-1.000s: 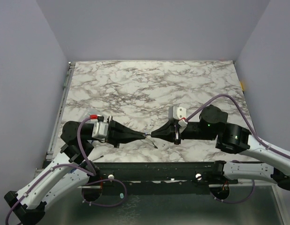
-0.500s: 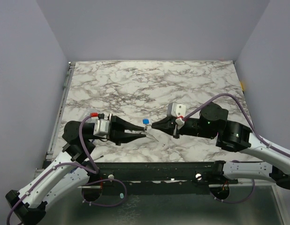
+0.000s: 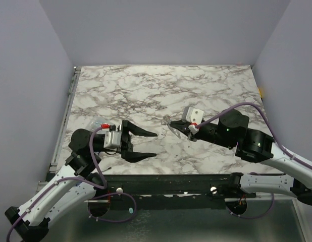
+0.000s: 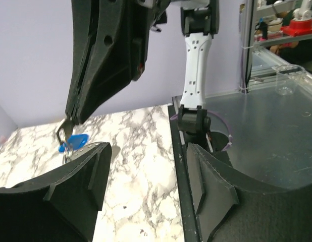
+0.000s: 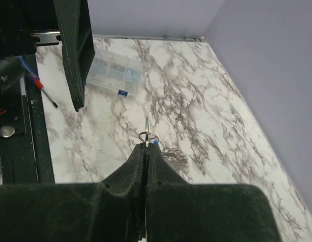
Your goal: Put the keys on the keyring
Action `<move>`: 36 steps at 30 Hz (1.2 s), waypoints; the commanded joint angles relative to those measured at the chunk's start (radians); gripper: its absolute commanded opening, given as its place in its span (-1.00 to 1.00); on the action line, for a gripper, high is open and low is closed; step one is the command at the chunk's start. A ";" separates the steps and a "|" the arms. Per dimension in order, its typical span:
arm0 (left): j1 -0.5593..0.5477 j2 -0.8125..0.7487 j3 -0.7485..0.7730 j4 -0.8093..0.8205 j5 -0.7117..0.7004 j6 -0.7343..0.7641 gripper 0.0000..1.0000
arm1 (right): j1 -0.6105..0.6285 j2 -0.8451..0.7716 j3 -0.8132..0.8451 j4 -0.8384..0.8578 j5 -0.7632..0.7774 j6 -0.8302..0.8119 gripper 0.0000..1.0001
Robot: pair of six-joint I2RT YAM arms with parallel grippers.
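— Where is the keyring now?

— At the tip of my right hand [image 3: 172, 125], which is lifted high above the bench [image 3: 146, 85]. Its fingers are pressed together on it. From that wrist, the keyring [image 5: 147, 136] shows as a thin loop standing just above the fingertips.

— And the keys?

— The blue-headed key [image 4: 76, 140] hangs at that same tip, touching the loop. Whether it is truly threaded on or only pinched alongside, I cannot tell. The silver keys are too small for me to pick out with any certainty.

— Your other hand?

— My left hand [image 3: 155, 145] is spread wide and holds nothing. It points toward the right one with a gap between them.

— So how far along are you?

— Partway, I'd judge. The ring and at least one key are gathered in one grip. What is left is making sure the blue key sits on the loop, then getting the silver ones on too. I expect the left hand would have to feed or steady a key, since a hand clamped on the ring can't thread by itself.

— Anything else about?

— A clear plastic box lies on the bench by my left arm. It is no part of the job.
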 commanded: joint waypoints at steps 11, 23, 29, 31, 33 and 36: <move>0.006 -0.018 -0.013 -0.132 -0.310 0.153 0.34 | -0.006 0.007 0.055 -0.057 -0.048 -0.083 -0.99; 0.007 0.032 -0.053 -0.103 -0.305 0.139 0.34 | -0.006 0.030 0.002 0.051 -0.069 0.037 -0.99; 0.007 0.026 -0.068 -0.104 -0.391 0.159 0.34 | -0.005 0.013 -0.029 0.108 -0.059 0.088 -0.99; 0.008 0.025 -0.074 -0.103 -0.419 0.167 0.34 | -0.005 0.010 -0.030 0.108 -0.045 0.103 -0.99; 0.007 0.027 -0.077 -0.104 -0.426 0.171 0.34 | -0.005 0.001 -0.040 0.115 -0.034 0.115 -0.99; 0.008 0.051 -0.076 -0.105 -0.420 0.166 0.34 | -0.005 -0.021 -0.065 0.143 -0.043 0.136 -0.99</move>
